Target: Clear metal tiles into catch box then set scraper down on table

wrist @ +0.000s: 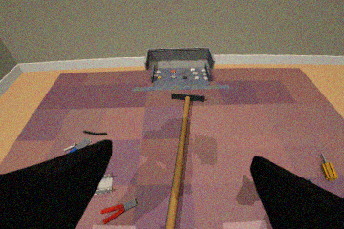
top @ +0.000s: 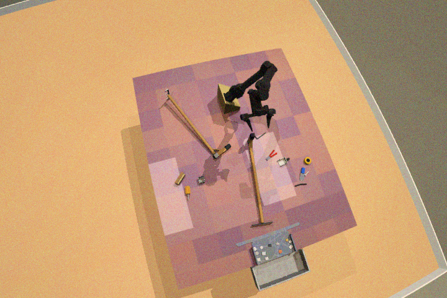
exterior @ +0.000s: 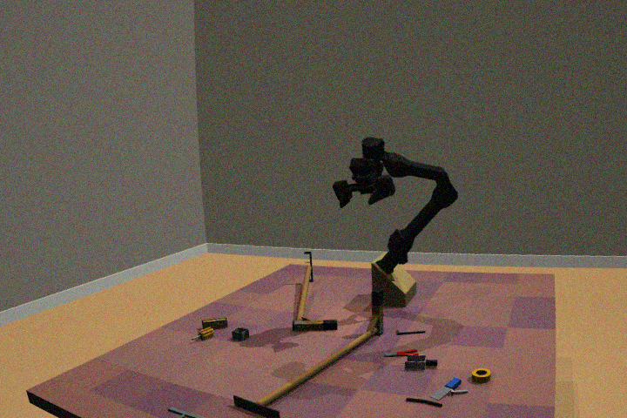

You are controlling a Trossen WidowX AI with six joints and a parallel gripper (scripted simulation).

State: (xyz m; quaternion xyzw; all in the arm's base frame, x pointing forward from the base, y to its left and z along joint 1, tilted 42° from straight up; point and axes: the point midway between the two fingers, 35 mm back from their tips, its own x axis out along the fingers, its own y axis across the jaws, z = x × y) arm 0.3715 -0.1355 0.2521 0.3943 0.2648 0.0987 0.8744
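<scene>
The long scraper (top: 256, 176) (exterior: 319, 367) (wrist: 179, 167) lies on the table, with a dark upright grip at its near end and its wide black blade (top: 261, 224) (exterior: 256, 406) (wrist: 188, 97) short of the plate. My gripper (top: 259, 128) (exterior: 356, 204) (wrist: 182, 155) is open and empty, high above the table near the scraper's grip end. The steel bench plate (top: 282, 234) (wrist: 175, 82) carries several small tiles, among them a white tile (top: 264, 253) and an orange tile (top: 280, 251) (wrist: 173, 71). The catch box (top: 284, 279) (wrist: 180, 54) adjoins the plate's far end; no tiles show in it.
A second long wooden-handled tool (top: 192, 126) (exterior: 304, 295) lies left in the top view. Red pliers (top: 271, 154) (wrist: 114, 212), a yellow tape roll (top: 307, 160) (exterior: 481, 375) and a yellow screwdriver (top: 187, 190) (wrist: 329, 170) lie around. A bluish strip (top: 243, 243) (wrist: 146, 89) crosses the plate's near end.
</scene>
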